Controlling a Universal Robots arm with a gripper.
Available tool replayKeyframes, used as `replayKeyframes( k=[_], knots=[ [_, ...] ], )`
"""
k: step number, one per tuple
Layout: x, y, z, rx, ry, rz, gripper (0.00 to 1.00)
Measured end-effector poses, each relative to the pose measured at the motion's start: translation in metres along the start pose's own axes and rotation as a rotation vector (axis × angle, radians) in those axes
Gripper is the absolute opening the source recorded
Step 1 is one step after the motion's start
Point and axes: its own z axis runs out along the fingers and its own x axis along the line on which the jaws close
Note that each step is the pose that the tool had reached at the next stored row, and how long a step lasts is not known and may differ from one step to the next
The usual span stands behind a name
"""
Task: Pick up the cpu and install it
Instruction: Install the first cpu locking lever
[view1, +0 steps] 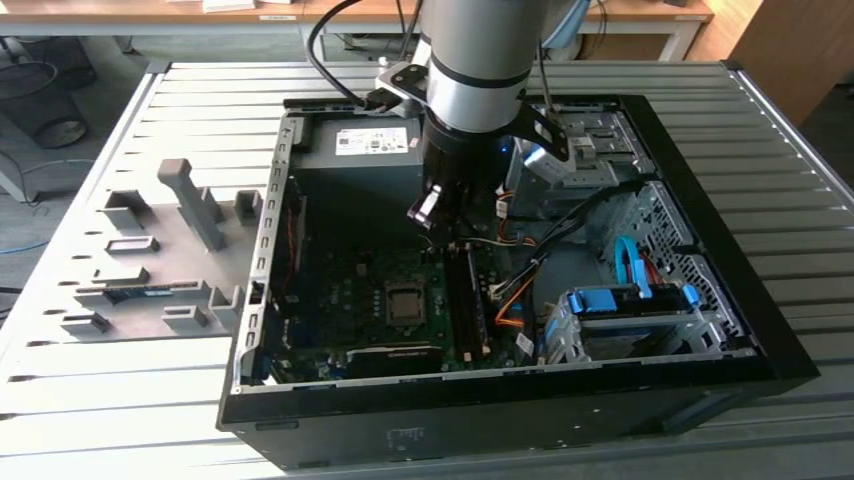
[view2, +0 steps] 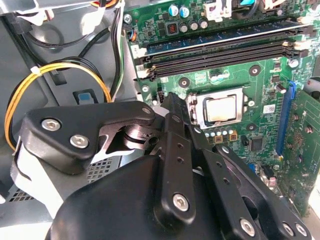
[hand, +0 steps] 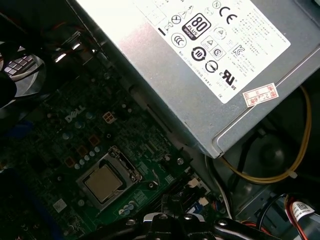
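Open computer case (view1: 707, 330) laid on slatted grey table (view1: 160, 380), desks seen behind, cpu (view2: 220, 108) seated in motherboard socket, at 1 o'clock beyond pincer (view2: 172, 107) in second wrist view, pincer closed, nothing held.

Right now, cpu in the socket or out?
In. The cpu lies flat inside the socket frame on the motherboard in both wrist views; the claw holds nothing.

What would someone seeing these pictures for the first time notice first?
The robot arm reaching down into the open computer case, above the green motherboard. In both wrist views the cpu sits in its socket on that board, silvery face up. A grey power supply with a white label lies beside it.
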Motion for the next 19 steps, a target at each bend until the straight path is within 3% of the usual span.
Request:
replayKeyframes(
  k=[9, 19],
  knots=[
    [-0.0039, 0.0051, 0.0043, -0.0179, -0.0204, -0.001, 0.10],
    [-0.0026, 0.0082, 0.0207, -0.0189, -0.0213, -0.001, 0.10]
  ],
)
